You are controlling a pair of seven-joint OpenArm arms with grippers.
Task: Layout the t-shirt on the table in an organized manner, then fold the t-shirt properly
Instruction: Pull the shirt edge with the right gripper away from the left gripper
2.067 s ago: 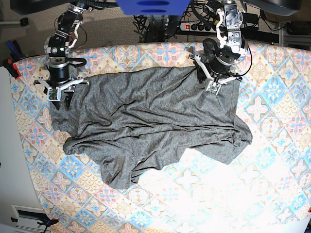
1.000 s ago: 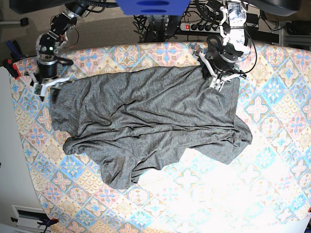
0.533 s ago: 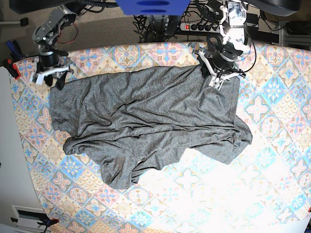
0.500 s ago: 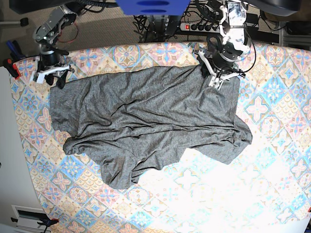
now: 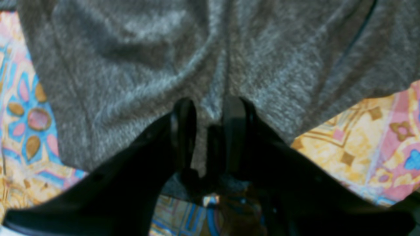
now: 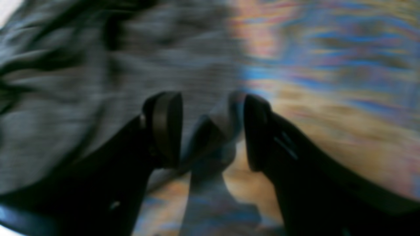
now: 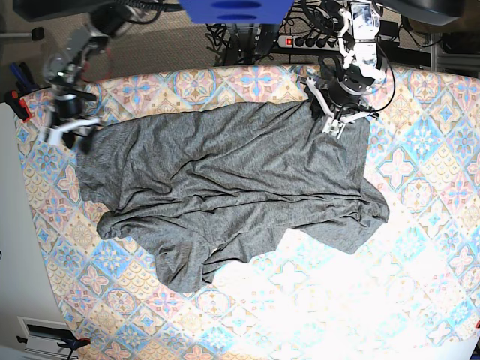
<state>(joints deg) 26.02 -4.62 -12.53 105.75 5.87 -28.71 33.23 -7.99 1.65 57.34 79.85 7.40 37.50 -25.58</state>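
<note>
The dark grey t-shirt point(image 7: 232, 187) lies rumpled and partly spread across the patterned table point(image 7: 337, 300). At the shirt's far right corner my left gripper point(image 7: 335, 121) is part open over the cloth. The left wrist view shows the t-shirt point(image 5: 131, 65) between the parted black fingers of the left gripper point(image 5: 210, 127). My right gripper point(image 7: 71, 133) is at the shirt's far left corner, by the table edge. The blurred right wrist view shows the right gripper point(image 6: 210, 131) with jaws apart. A flap of the t-shirt point(image 6: 65, 82) edge stands between them, close to one finger.
A power strip point(image 7: 304, 41) and cables lie on the floor behind the table's far edge. A red clamp point(image 7: 19, 105) sits at the table's left edge, beside a white surface point(image 7: 15, 247). A blue part point(image 7: 236, 9) hangs over the top middle.
My right gripper swung away from the shirt's left corner toward the far edge, then came back down and left. The left gripper stayed in place. The shirt barely shifted.
</note>
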